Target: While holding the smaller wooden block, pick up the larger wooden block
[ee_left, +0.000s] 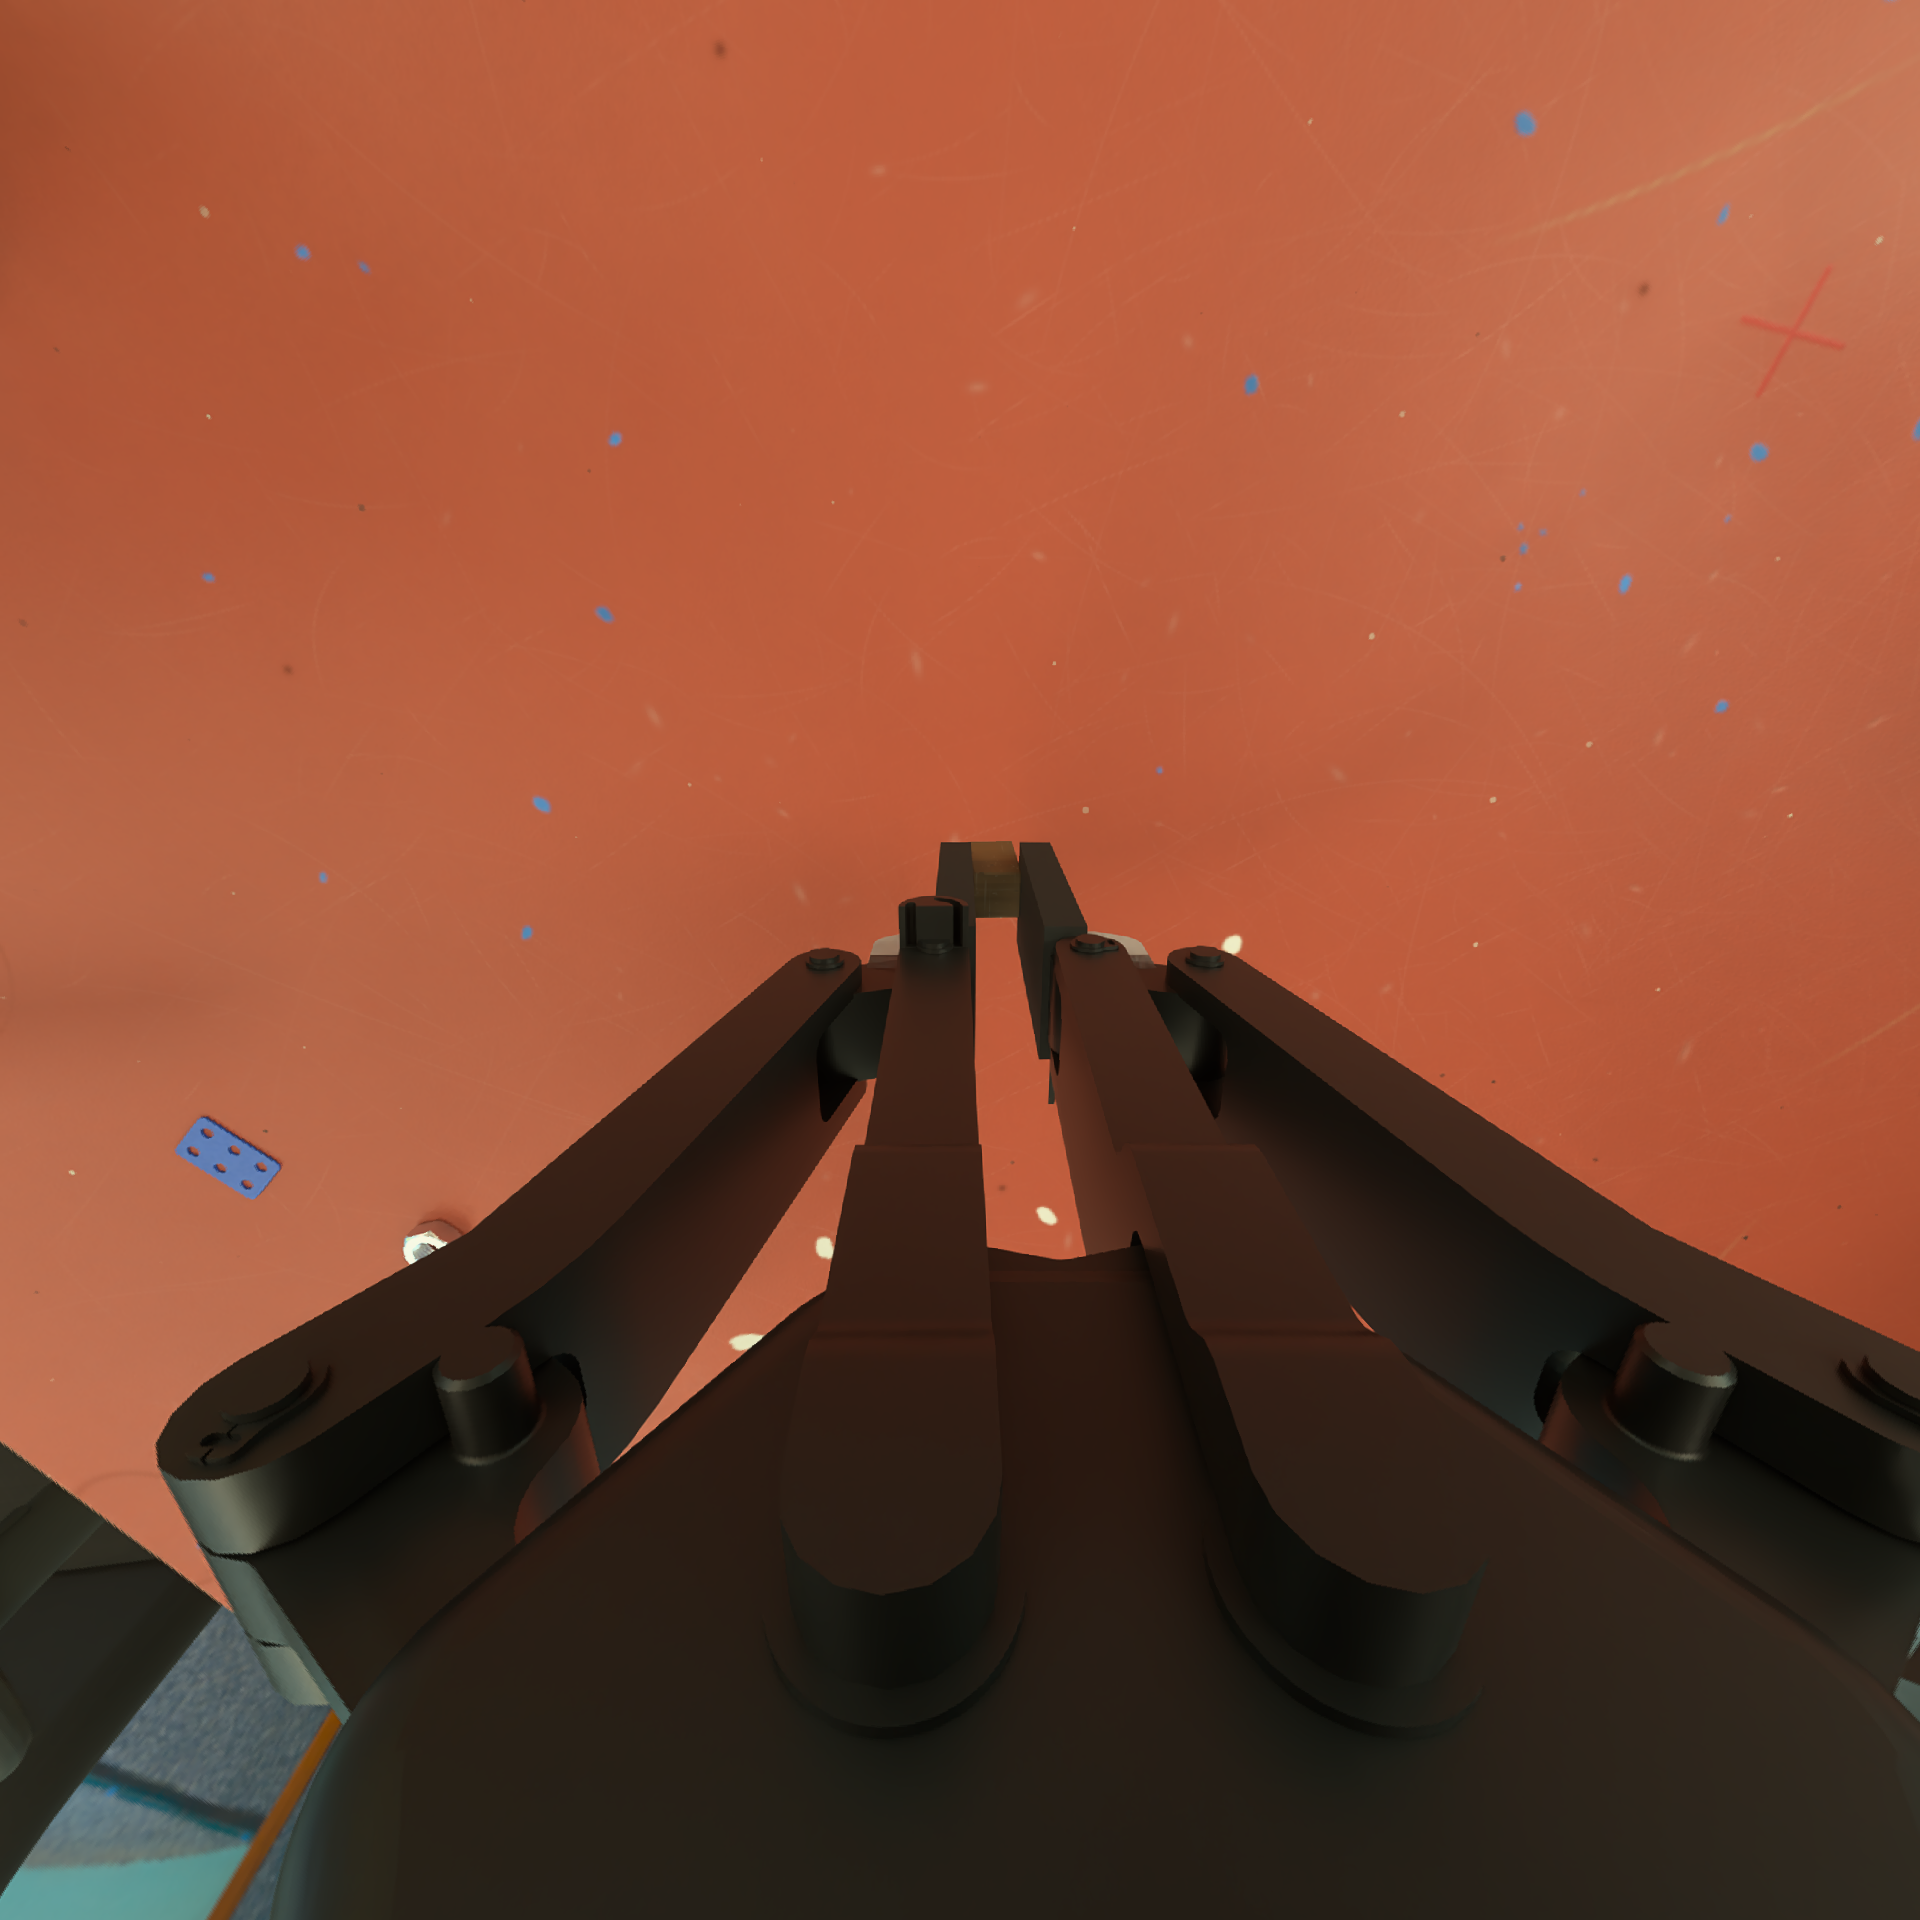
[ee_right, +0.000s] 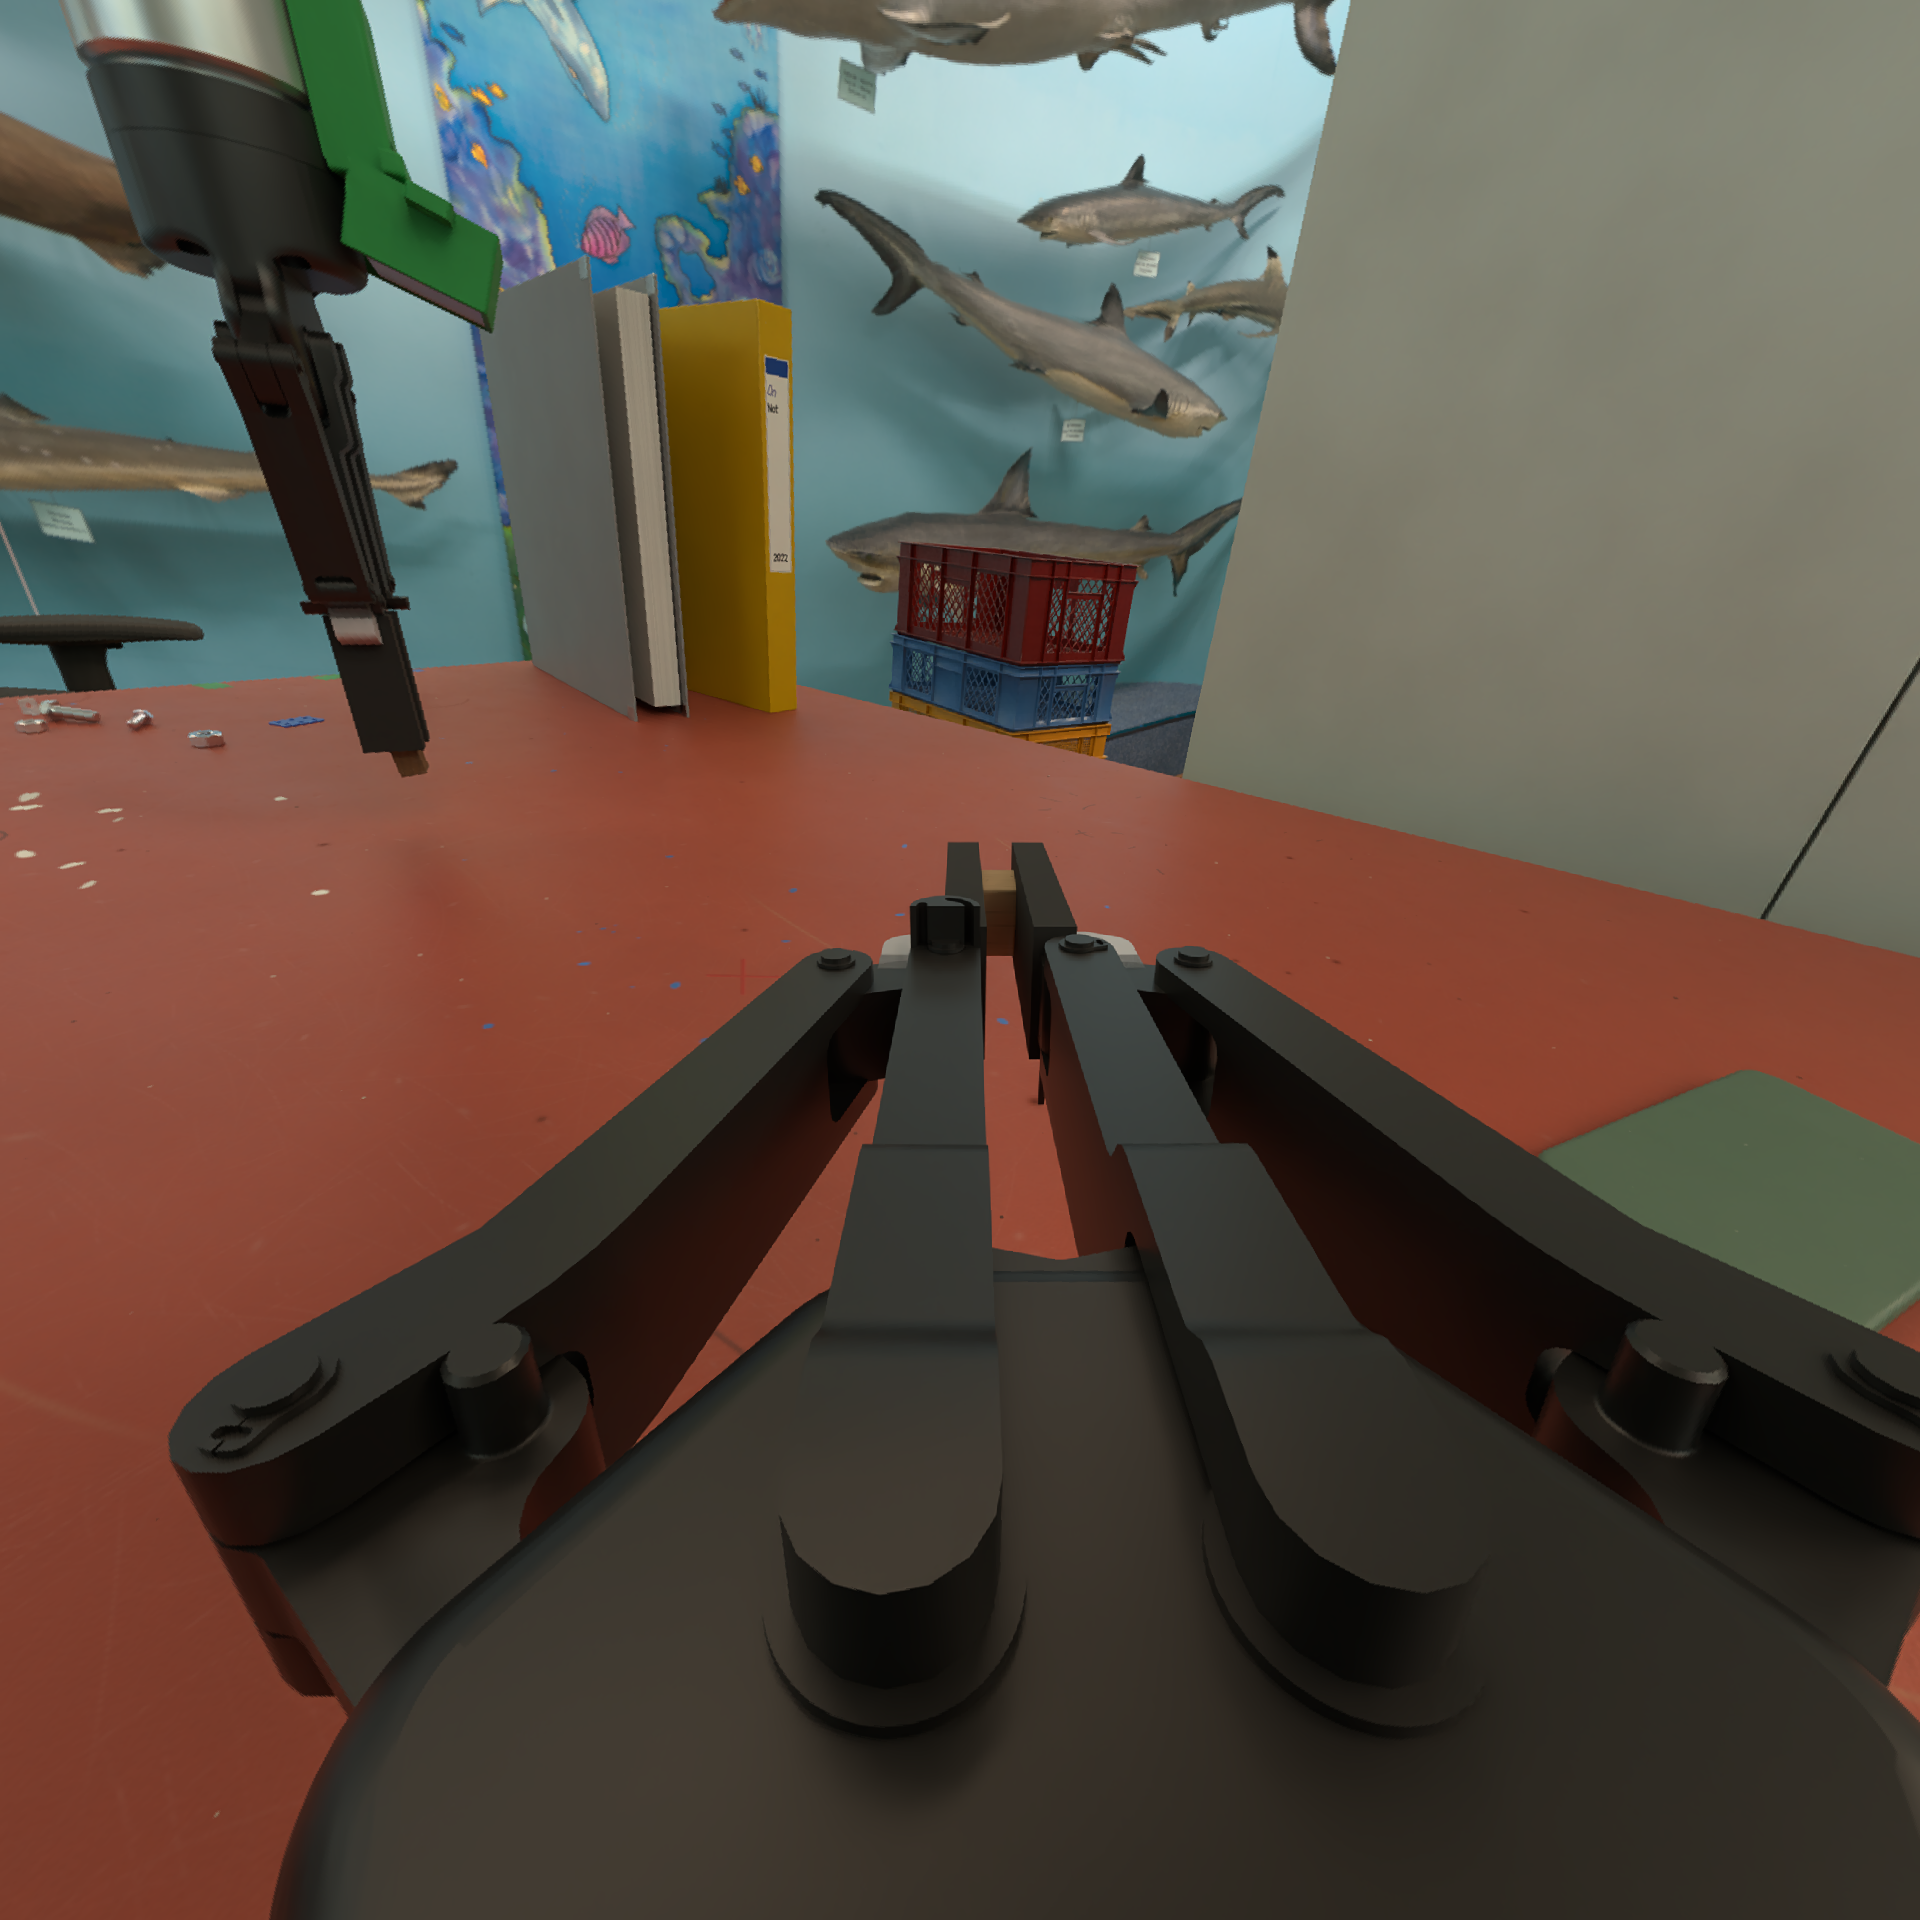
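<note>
A wooden block sits clamped in the left gripper, jaws nearly closed, above the red counter. Another wooden block is pinched in the right gripper, also above the counter. Which is larger, I cannot tell.

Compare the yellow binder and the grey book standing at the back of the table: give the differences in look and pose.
The yellow binder is bright and bears a spine label; the grey book is plain, with pale page edges showing. The yellow binder stands upright; the grey book leans, its cover splayed out. The grey book looks the thicker one. Both stand on end, side by side, on the red table.
</note>
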